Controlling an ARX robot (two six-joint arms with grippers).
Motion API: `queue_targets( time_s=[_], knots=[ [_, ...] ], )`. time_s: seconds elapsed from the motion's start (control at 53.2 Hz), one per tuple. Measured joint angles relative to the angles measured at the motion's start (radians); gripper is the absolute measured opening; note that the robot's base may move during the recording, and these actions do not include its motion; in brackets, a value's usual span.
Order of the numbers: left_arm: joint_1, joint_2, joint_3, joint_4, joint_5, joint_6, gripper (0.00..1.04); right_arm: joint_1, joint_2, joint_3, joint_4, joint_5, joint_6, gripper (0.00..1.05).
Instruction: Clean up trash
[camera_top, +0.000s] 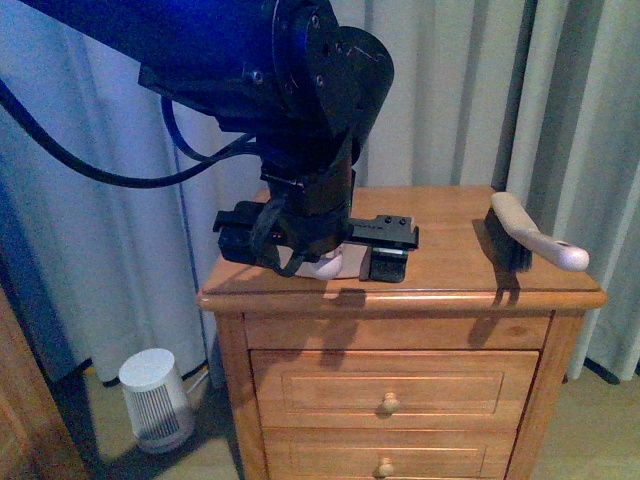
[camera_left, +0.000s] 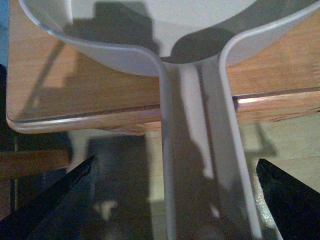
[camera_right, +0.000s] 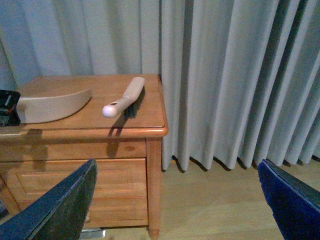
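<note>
The pale dustpan lies on the wooden nightstand with its handle sticking out past the front edge. My left gripper is open, and the handle runs between its jaws without being clamped. In the front view the left gripper hangs over the nightstand's front left and hides most of the dustpan. A white-handled brush lies at the nightstand's right. My right gripper is open and empty, off to the side above the floor. The tissue wad is in view on the dustpan, just under the left gripper.
Grey curtains hang behind and beside the nightstand. The right wrist view shows the dustpan, the brush and bare wooden floor. A small white ribbed appliance stands on the floor left of the nightstand.
</note>
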Motion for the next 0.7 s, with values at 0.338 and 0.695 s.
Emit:
queue_targets(
  time_s=[0.338, 0.695],
  knots=[
    [-0.001, 0.0, -0.002, 0.026, -0.004, 0.014, 0.45, 0.0, 0.0, 0.0, 0.0, 0.0, 0.0, 0.97],
    [0.001, -0.035, -0.082, 0.138, -0.008, 0.078, 0.28, 0.0, 0.0, 0.0, 0.0, 0.0, 0.0, 0.97]
  ],
)
